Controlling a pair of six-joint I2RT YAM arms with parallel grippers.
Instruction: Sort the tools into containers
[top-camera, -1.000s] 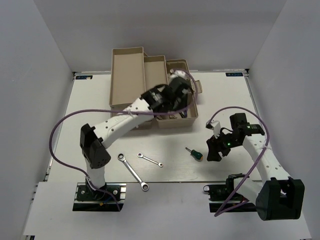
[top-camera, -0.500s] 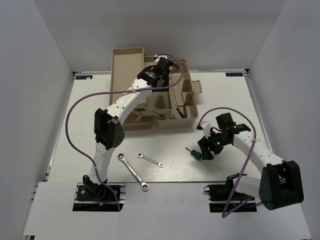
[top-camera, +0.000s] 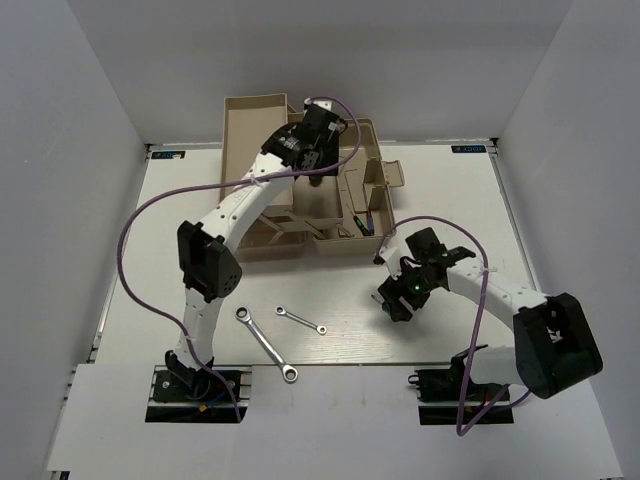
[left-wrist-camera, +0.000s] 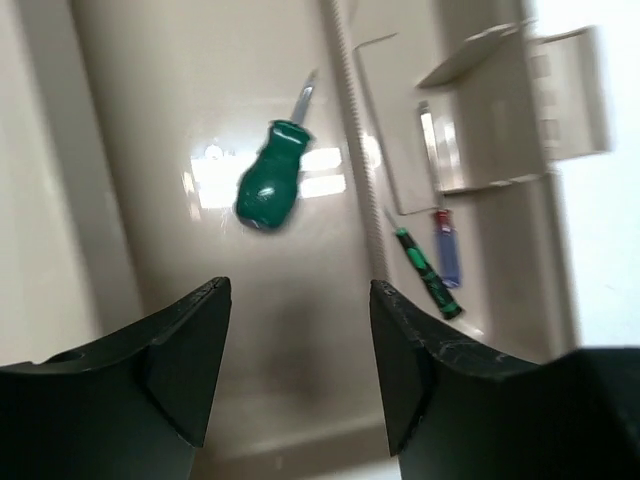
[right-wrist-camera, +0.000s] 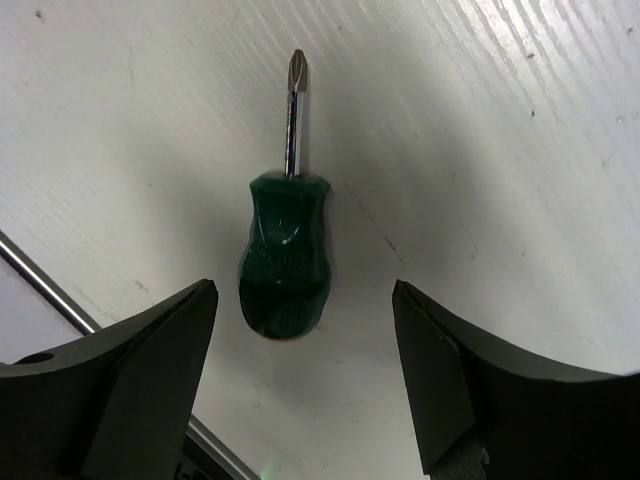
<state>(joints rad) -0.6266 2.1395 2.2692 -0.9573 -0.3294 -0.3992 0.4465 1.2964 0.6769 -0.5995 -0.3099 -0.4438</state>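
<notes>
Stubby green-handled screwdriver (right-wrist-camera: 285, 250) flat on table (right-wrist-camera: 500, 150), centred between wide-open, empty jaws of right gripper (right-wrist-camera: 300, 320), tip pointing away from wrist. Lower straight down until fingers flank thickest part of handle, not shaft. Close squarely; expect rolling on off-centre contact. Lift clear before swinging toward toolbox (top-camera: 365, 190). Left gripper (left-wrist-camera: 300, 300) likewise spread, holding nothing, above beige tray (left-wrist-camera: 150, 120) containing second green-handled screwdriver (left-wrist-camera: 270, 185). Long wrench (top-camera: 267, 345) and short wrench (top-camera: 301, 321) unsorted on table.
</notes>
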